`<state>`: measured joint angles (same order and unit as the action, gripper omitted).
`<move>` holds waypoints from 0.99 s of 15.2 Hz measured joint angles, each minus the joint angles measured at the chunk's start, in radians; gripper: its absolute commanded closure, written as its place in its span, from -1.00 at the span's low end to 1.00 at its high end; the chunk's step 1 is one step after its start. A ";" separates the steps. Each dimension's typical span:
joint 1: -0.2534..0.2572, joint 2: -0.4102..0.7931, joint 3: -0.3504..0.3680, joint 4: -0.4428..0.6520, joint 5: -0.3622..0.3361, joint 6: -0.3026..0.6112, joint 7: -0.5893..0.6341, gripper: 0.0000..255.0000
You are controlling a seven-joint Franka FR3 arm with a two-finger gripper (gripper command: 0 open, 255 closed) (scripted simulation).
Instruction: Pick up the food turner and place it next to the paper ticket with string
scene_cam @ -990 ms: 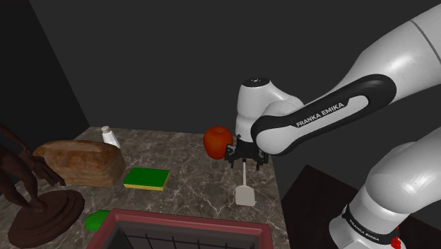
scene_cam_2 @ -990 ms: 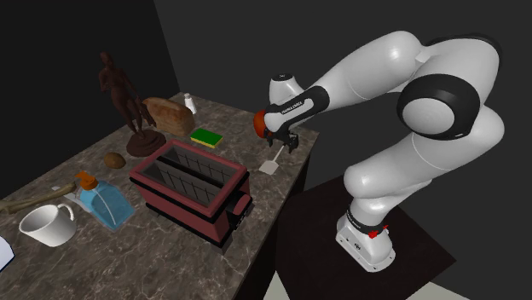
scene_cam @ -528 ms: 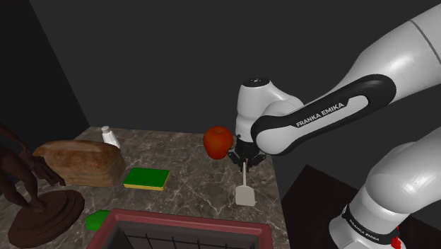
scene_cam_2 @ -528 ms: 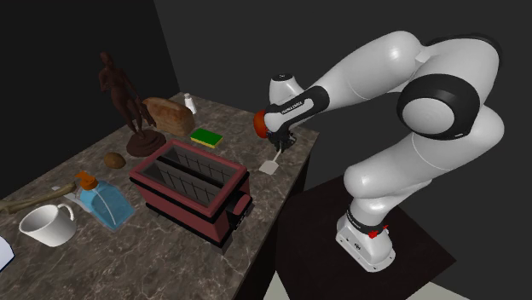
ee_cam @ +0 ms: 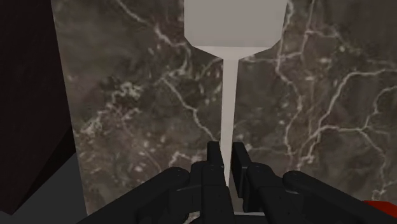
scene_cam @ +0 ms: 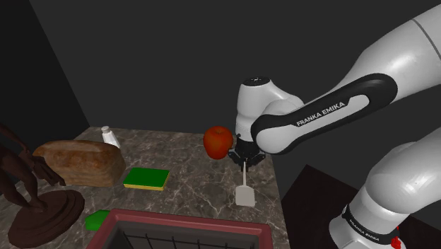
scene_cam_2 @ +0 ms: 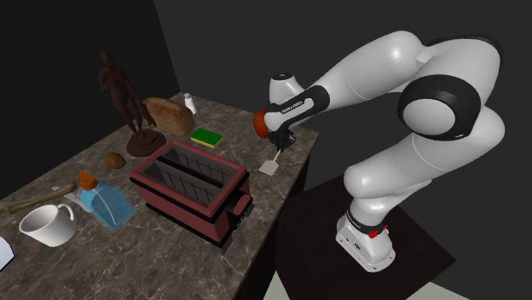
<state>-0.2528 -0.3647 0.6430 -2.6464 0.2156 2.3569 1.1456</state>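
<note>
Hand (ee_cam: 226, 153) clamps slim handle of white food turner (ee_cam: 232, 28); likely light, stiff; narrow grip, blade may swing.

Shoulder view: close beside the white arm (scene_cam: 318, 117), looking down over the dark veined marble table (scene_cam: 187, 152). Second exterior view: farther back and higher, taking in whole arm and part of table. Wrist view: straight down along the black claw (ee_cam: 226, 147). Shared throughout: pale flat-bladed turner (scene_cam: 245, 196).
</note>
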 measured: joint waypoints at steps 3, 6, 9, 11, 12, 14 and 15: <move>0.007 -0.026 -0.012 0.015 0.007 -0.040 -0.008 1.00; 0.015 -0.059 -0.029 0.034 0.014 -0.090 -0.019 1.00; 0.020 -0.088 -0.044 0.056 0.018 -0.140 -0.027 1.00; 0.023 -0.104 -0.054 0.074 0.019 -0.174 -0.032 1.00; 0.022 -0.111 -0.060 0.082 0.018 -0.188 -0.036 1.00; 0.025 -0.125 -0.067 0.099 0.018 -0.219 -0.037 1.00; 0.026 -0.133 -0.072 0.107 0.018 -0.235 -0.039 1.00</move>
<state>-0.2267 -0.4981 0.5710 -2.5398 0.2339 2.1221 1.1062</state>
